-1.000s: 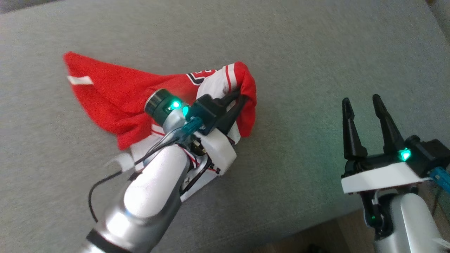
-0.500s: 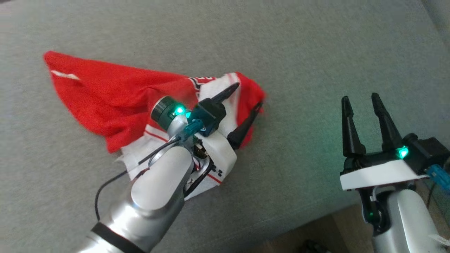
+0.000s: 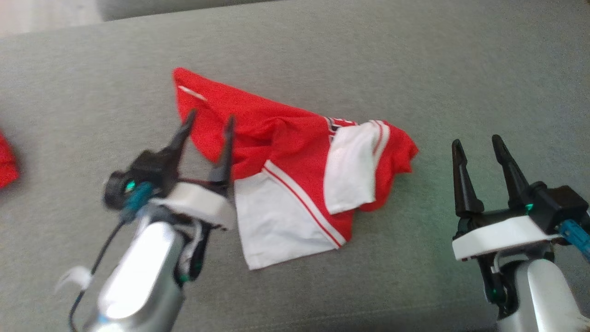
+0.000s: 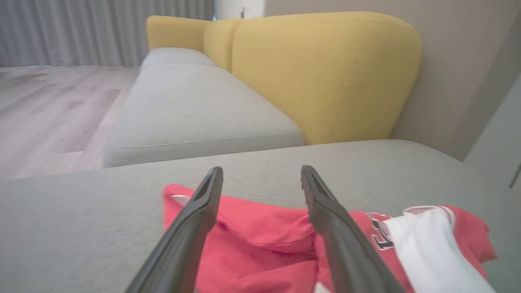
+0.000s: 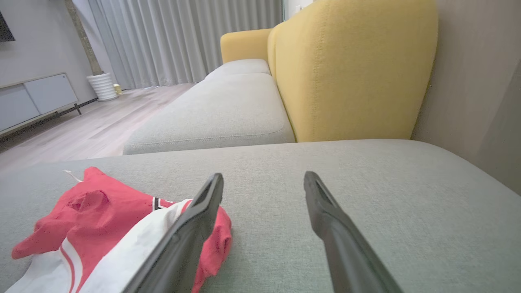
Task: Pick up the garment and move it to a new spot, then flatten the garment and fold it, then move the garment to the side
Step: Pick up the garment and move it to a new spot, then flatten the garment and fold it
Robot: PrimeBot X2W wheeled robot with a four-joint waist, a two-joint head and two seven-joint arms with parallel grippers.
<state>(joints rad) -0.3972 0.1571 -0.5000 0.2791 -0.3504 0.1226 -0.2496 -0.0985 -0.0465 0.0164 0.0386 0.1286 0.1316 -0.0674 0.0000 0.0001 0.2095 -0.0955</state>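
Garment (image 3: 295,157) is on the grey sofa seat (image 3: 415,69), about mid-frame in head view. It's crumpled, not flat and not folded. Red body is bunched toward the far left. White panels with red stripes lie on the near side and toward the right, with dark lettering partly hidden in a fold.

Left gripper (image 3: 210,116) is wide open and empty. Its fingers (image 3: 224,152) are at the garment's left red edge; can't tell if they touch the cloth.

Right gripper (image 3: 475,140) is also spread open and empty, over bare cushion to the right of the garment and apart from it.

Yellow backrest (image 4: 325,73) stands beyond the seat. Another red item (image 3: 7,161) is cut off at the head view's left edge, well apart from the garment.
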